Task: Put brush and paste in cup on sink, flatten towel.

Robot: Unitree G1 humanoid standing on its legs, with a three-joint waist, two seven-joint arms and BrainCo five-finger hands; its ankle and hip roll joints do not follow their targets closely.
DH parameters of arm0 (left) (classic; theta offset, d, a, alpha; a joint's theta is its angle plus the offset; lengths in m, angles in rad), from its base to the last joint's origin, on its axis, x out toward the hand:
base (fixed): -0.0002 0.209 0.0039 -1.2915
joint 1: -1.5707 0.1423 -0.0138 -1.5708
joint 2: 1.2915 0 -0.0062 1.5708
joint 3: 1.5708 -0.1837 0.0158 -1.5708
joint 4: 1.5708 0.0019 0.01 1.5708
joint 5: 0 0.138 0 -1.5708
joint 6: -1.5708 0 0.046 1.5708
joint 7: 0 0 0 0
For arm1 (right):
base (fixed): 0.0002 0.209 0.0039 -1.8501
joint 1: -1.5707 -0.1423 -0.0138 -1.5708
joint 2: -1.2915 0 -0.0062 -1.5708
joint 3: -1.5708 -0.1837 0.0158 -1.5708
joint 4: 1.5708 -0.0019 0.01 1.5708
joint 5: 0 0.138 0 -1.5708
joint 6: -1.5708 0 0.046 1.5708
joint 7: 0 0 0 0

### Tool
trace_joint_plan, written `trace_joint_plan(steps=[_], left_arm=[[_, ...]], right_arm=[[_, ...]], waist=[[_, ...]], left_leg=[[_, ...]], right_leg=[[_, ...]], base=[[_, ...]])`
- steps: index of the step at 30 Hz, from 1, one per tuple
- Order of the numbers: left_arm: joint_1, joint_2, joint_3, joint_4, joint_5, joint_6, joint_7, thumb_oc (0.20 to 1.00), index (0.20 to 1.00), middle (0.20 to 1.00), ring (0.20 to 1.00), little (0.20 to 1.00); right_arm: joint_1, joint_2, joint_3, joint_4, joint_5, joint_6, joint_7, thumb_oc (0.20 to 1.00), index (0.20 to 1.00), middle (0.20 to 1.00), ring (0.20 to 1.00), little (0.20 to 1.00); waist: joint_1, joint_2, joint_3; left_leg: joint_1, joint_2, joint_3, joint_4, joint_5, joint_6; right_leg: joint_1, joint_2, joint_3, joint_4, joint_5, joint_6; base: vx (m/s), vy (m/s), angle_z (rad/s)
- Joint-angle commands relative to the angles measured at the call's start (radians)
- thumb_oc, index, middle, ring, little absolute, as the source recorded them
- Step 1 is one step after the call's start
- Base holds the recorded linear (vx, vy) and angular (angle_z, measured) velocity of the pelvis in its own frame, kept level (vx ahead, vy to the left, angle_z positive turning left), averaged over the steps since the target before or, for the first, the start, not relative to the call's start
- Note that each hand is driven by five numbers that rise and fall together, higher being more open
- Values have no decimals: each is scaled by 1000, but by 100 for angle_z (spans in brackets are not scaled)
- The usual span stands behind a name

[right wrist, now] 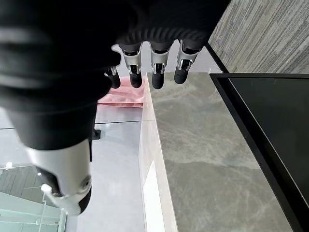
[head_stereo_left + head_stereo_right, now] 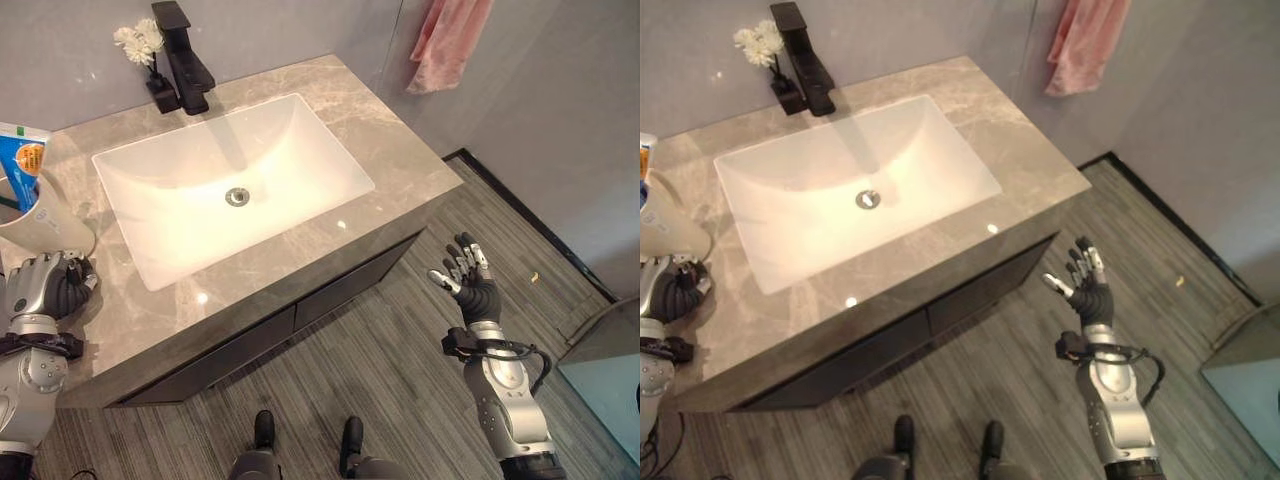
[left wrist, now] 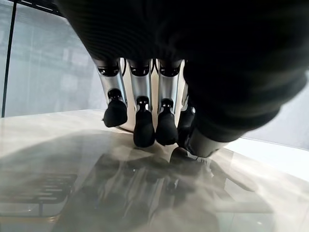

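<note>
My left hand (image 2: 45, 287) rests on the worktop (image 2: 400, 160), fingers curled against the base of the white cup (image 2: 45, 225). My right hand (image 2: 470, 280) hangs open over the floor. The pink towel (image 2: 447, 42) hangs bunched on the wall.

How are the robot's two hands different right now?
The left hand rests low on the grey marble counter beside the white cup, fingers curled. The right hand hangs in the air over the striped floor, fingers spread open, holding nothing. Both have silver, dark-tipped fingers.
</note>
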Motion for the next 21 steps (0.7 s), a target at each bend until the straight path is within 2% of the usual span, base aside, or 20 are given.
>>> trace_joint_plan(steps=[1,12,21], left_arm=[[-67,42,-9,67,-5,-4,-2,200,200,200,200,200],[-112,85,12,143,-51,13,18,200,200,200,200,200],[-144,169,30,198,-69,20,25,200,200,200,200,200]], right_arm=[[-52,-8,-37,-52,22,-47,0,1000,1000,1000,1000,1000],[-28,-12,-51,-58,26,-50,-1,1000,1000,1000,1000,1000],[-9,-16,-59,-67,37,-58,5,1000,1000,1000,1000,1000]], waist=[[-10,-21,33],[-26,-29,32],[-37,-51,36]], left_leg=[[56,28,-93,7,-152,-15],[39,38,-94,7,-147,-18],[27,41,-88,7,-146,-15]], right_leg=[[36,-45,-47,7,-67,84],[16,-36,-39,7,-69,86],[-1,-33,-28,7,-59,94]], base=[[11,-5,-4],[6,-1,-1],[6,6,-6]])
